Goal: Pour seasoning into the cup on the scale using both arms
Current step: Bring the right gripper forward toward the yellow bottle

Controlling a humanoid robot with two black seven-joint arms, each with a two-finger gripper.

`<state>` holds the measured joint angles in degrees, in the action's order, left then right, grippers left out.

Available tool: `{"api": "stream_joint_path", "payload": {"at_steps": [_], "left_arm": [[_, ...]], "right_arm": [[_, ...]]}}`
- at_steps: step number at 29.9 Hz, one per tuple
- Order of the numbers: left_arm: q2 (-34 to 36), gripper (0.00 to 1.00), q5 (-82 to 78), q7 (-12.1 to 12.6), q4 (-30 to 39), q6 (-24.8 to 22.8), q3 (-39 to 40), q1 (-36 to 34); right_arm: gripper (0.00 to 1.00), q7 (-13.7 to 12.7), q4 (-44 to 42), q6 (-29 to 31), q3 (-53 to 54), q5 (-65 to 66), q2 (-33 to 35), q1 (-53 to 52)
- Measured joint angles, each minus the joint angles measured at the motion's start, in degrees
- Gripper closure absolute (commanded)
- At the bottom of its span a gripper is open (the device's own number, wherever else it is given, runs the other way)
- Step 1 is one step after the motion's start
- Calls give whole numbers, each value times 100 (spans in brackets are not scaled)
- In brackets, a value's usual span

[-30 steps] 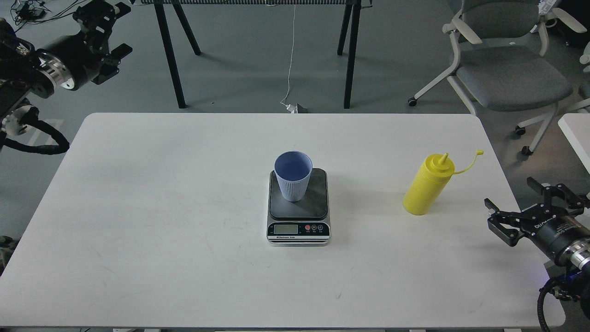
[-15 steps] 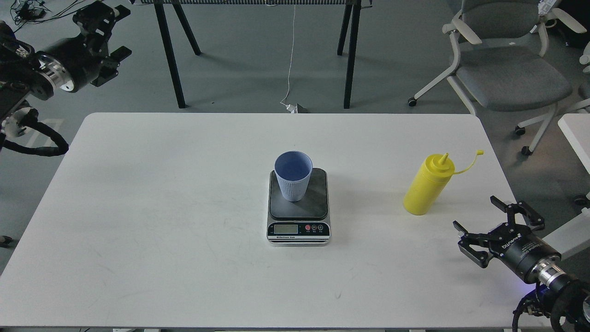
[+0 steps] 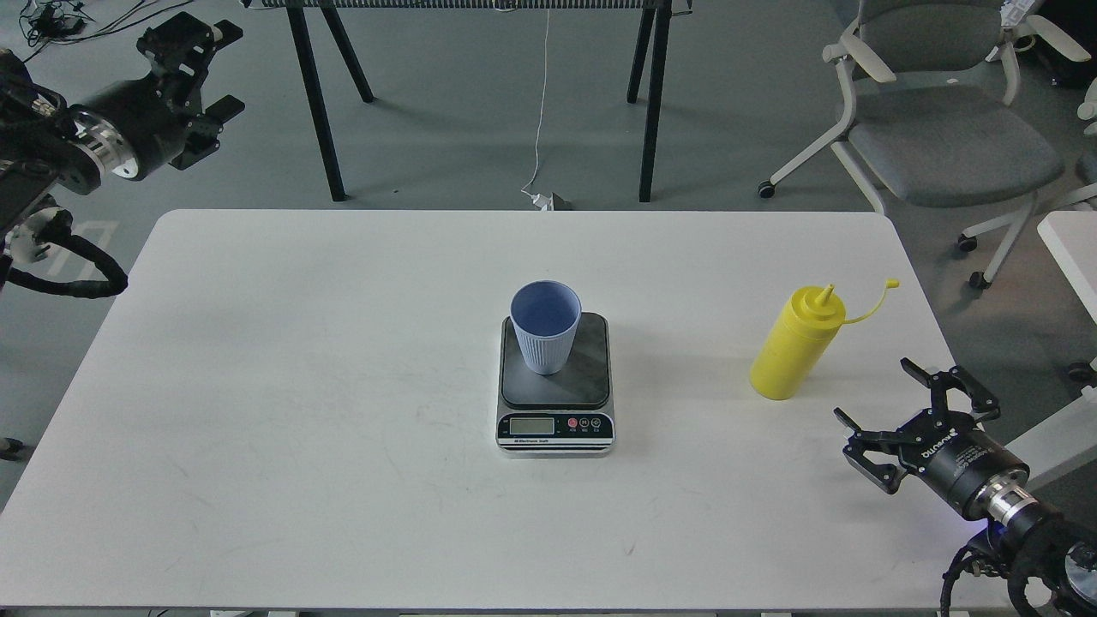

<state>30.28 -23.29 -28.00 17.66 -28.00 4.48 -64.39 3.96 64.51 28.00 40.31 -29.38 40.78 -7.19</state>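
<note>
The light blue ribbed cup [image 3: 545, 328] stands upright on the back left of the scale's dark platform [image 3: 583, 377], at the middle of the white table [image 3: 300, 386]. The yellow seasoning bottle [image 3: 795, 345] stands upright on the right part of the table, its small cap hanging off to the right on its tether. My right gripper [image 3: 872, 392] is open and empty, low over the table's right edge, just right of and nearer than the bottle, apart from it. My left gripper [image 3: 231, 68] is open and empty, held off the table beyond its far left corner.
A grey office chair [image 3: 943, 128] stands behind the table's far right corner. Black legs of another table [image 3: 319, 103] and a white cable [image 3: 540, 103] are on the floor behind. A second white table's edge [image 3: 1071, 248] shows at the right.
My right gripper has come in from the right edge toward the table, leftward and nearer, then edged slightly down toward the bottle. The left gripper shifted only slightly.
</note>
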Motion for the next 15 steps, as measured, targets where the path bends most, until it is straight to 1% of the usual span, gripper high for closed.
{"api": "stream_joint_path", "payload": {"at_steps": [4,15], "left_arm": [[0,1,0,0,0,0,0,20],[11,1,-60,0,3,0,-20,23]], "right_arm": [[1,-8,-16,0,12,18,-74,-43],[1,-18,-429,0,3,62,-682,-377]]}}
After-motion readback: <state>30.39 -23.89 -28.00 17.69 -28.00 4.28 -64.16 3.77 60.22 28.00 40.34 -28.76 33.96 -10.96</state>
